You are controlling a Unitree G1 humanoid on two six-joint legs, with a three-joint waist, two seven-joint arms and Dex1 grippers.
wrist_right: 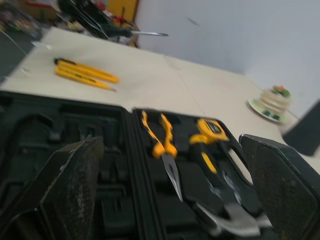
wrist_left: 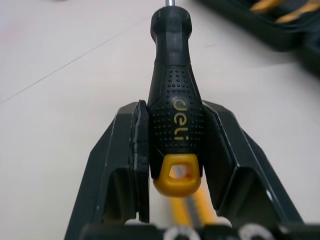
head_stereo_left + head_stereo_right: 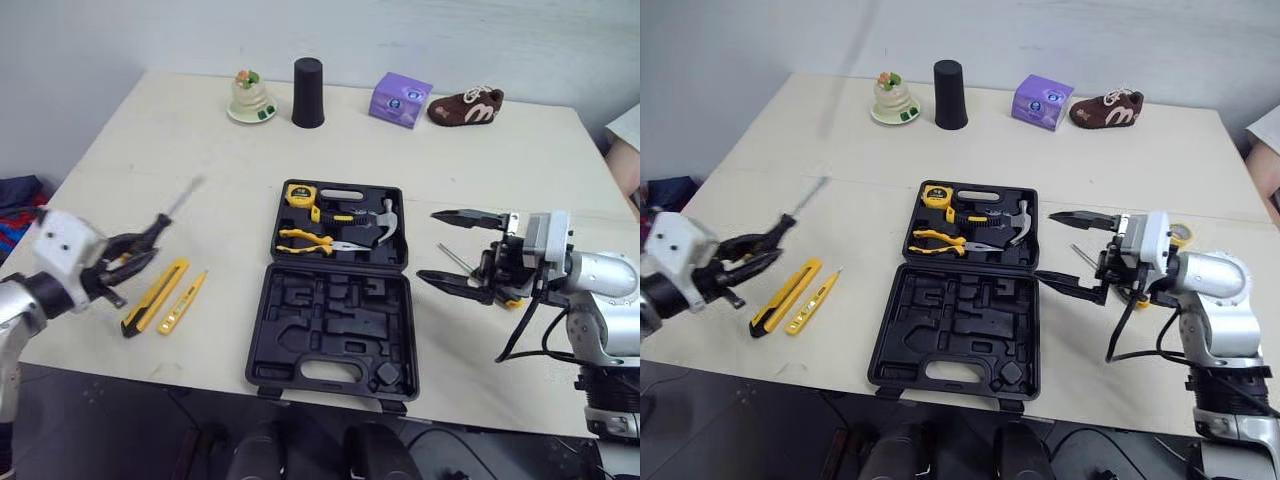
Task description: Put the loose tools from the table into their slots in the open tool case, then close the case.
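The left tool (image 3: pixel 158 237) holds a screwdriver (image 2: pixel 175 100) tight by its black handle, up off the surface (image 3: pixel 200 140). The long metal tip points far and to the right. The open case (image 3: pixel 330 325) sits in the middle, to the right of this tool. I think the left arm has to carry the screwdriver right to a free slot. That arm reaches out low over the near left side. A yellow knife (image 3: pixel 155 295) and a thin yellow tester (image 3: pixel 182 302) lie near it. The right tool (image 3: pixel 430 245) is wide open, just right of the case, holding nothing.
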